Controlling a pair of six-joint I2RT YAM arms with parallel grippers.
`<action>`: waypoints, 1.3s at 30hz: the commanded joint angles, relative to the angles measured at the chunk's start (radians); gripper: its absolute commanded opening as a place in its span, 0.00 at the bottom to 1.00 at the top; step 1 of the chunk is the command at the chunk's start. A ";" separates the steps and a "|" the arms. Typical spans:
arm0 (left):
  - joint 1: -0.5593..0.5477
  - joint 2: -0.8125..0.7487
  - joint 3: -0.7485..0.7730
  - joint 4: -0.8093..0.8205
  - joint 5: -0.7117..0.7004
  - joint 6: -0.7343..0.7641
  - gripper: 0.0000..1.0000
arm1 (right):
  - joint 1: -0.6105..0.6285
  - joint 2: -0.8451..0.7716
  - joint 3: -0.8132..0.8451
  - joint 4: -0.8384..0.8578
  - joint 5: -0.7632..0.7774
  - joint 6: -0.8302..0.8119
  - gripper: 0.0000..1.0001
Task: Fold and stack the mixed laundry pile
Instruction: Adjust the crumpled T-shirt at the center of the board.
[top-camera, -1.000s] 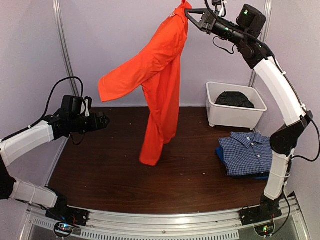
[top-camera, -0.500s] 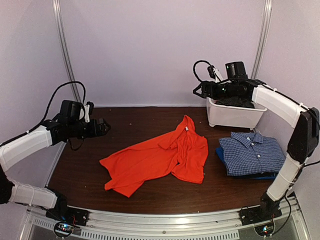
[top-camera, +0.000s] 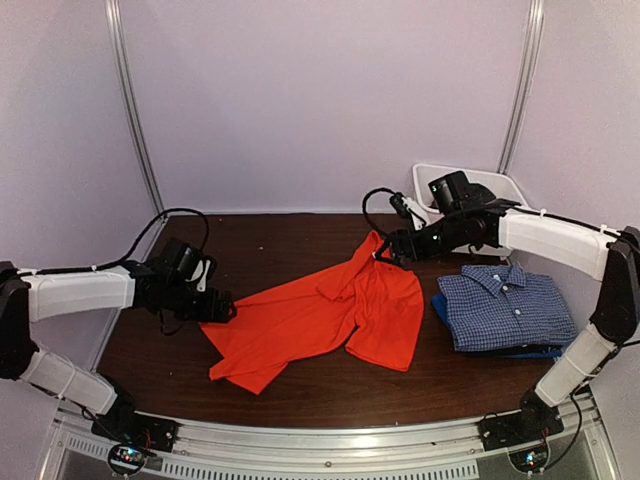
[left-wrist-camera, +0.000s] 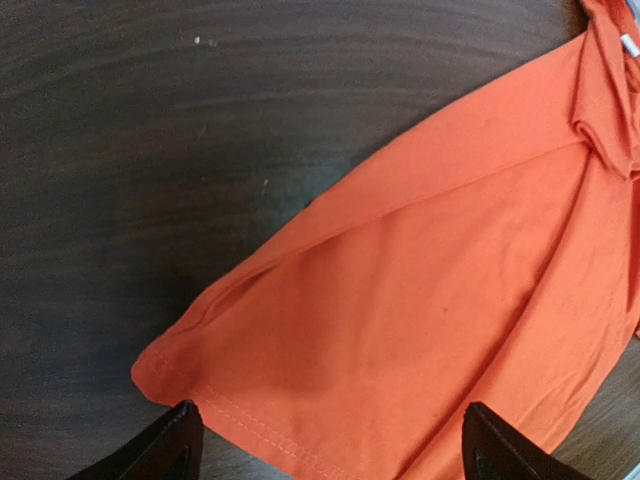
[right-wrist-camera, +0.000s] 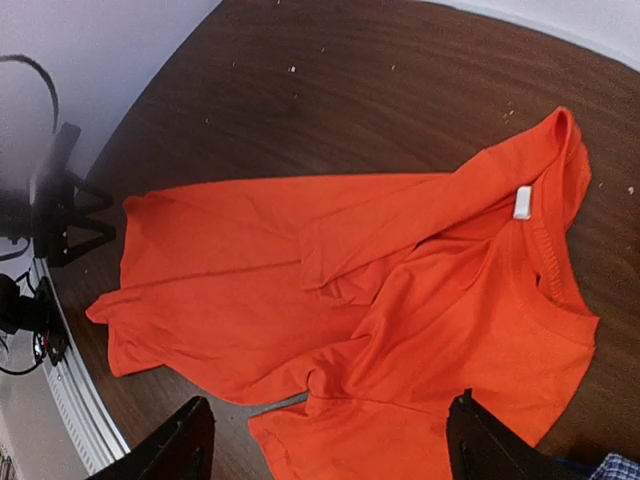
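Brown wooden table (top-camera: 300, 395), top view, with its bare near strip just beyond the arm bases. Past this strip the orange T-shirt (top-camera: 320, 315) lies spread but rumpled across the middle of the table, one sleeve folded over the body and the collar toward the far side. At the right, level with it and apart from it, the blue-and-white check shirt (top-camera: 500, 305) rests folded, collar up, on a blue piece (top-camera: 440, 308) whose edge shows beneath.

The left gripper (top-camera: 225, 310) sits low at the T-shirt's left corner. In the left wrist view its jaws stand wide, straddling the stitched hem of the orange cloth (left-wrist-camera: 430, 300) and clasping nothing; contact with the cloth cannot be told.

The right gripper (top-camera: 385, 250) hangs at the collar end. The right wrist view shows its jaws wide apart above the garment (right-wrist-camera: 400, 290), empty, with the white neck label (right-wrist-camera: 522, 202) visible.

Farthest back, at the right corner, stands the white tub (top-camera: 508, 186).
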 joint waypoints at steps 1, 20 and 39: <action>0.001 0.056 -0.026 0.044 -0.022 -0.048 0.89 | 0.082 0.004 -0.119 0.001 0.013 -0.018 0.80; 0.250 0.525 0.246 0.110 0.031 -0.092 0.56 | 0.120 0.173 -0.478 0.256 -0.055 0.074 0.72; 0.327 -0.072 0.001 0.025 0.111 -0.063 0.85 | 0.226 -0.192 -0.488 0.006 0.134 0.073 0.65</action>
